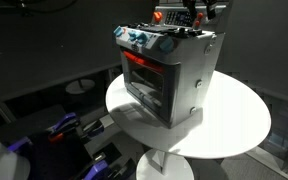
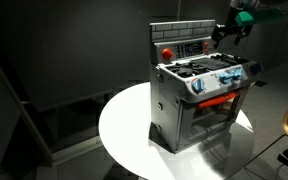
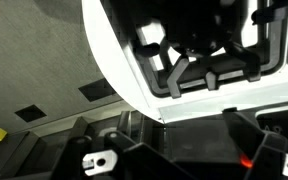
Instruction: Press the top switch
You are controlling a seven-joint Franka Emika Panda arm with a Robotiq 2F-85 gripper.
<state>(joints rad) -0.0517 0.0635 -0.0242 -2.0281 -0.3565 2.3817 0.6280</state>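
Wrist view: jaws apart | gripper [image 2: 229,30] just beside toy stove [image 2: 189,100] rear-panel top edge | round table [image 2: 124,130] underneath

Round white table [image 2: 124,130] — toy stove [image 2: 199,100] atop

Grey toy stove [image 2: 174,112] with blue knobs [image 2: 197,86], red button [image 2: 167,52], brick-patterned back panel [image 2: 184,29]; white table [image 2: 124,130].

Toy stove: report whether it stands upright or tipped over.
Upright: in both exterior views the toy stove stands on its base on the round white table, with its burners facing up.
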